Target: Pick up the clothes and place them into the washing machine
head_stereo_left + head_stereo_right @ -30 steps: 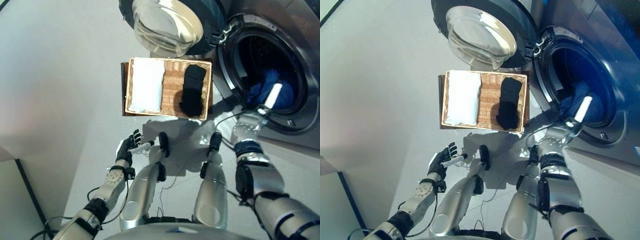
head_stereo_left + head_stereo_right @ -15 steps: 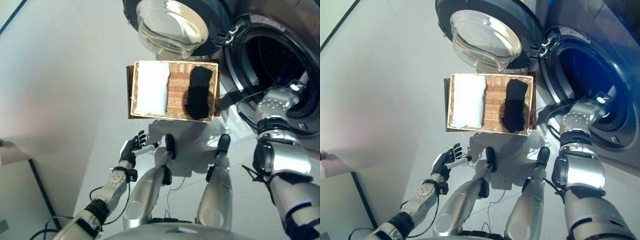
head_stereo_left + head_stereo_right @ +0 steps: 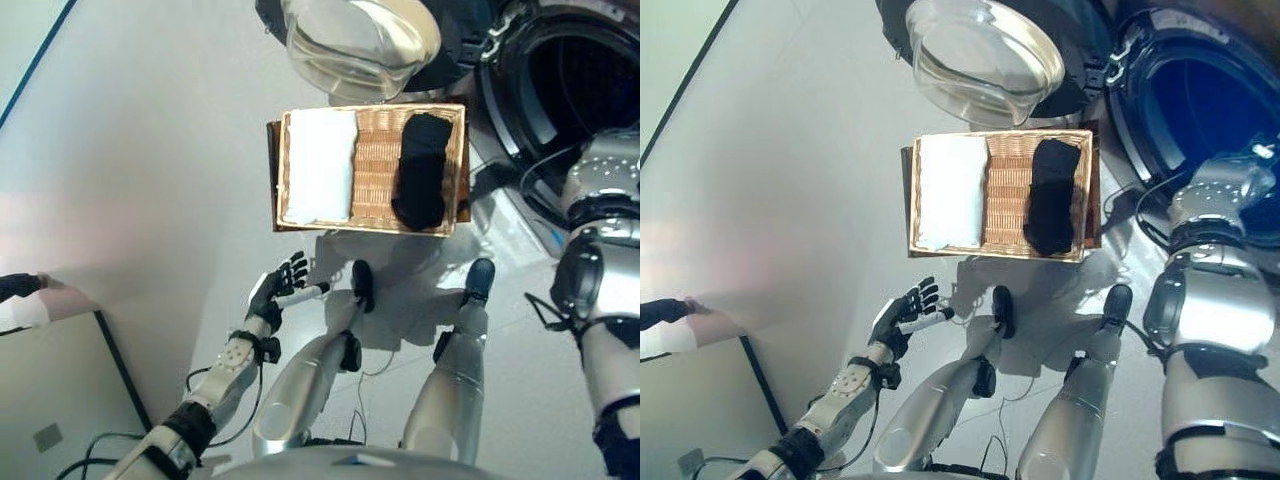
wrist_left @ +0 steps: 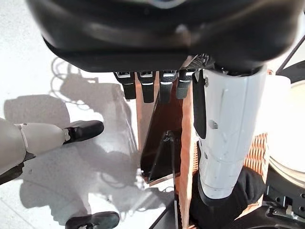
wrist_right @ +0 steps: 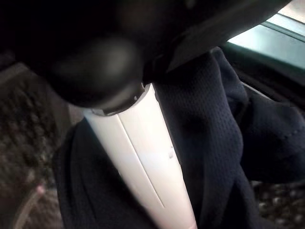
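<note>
A pale grey floor (image 3: 150, 150) fills the left half of the frame. A wicker basket (image 3: 377, 168) sits on a dark brown stand at upper centre, just below the open round glass door (image 3: 360, 45) of the washing machine (image 3: 1200, 90) at upper right.

Two garments lie in the basket. A white folded cloth (image 3: 320, 165) occupies the basket's left section as a flat, smooth rectangle, its long axis running from the top of the frame to the bottom. A black cloth (image 3: 421, 170) lies in the right section as a narrower, slightly rumpled strip, long axis likewise top to bottom. Bare wicker shows between the two.

A dark blue garment (image 5: 209, 143), of fine ribbed or mesh weave, hangs in loose folds in the right wrist view, close against the white thumb cover of the right hand (image 5: 138, 162). The drum's perforated wall shows behind it. That hand grips the fabric.

The left hand (image 3: 280, 292) hovers at lower centre-left, below the basket, fingers spread and relaxed, holding nothing.

A person's sleeve (image 3: 18, 300) shows at the far left edge.
</note>
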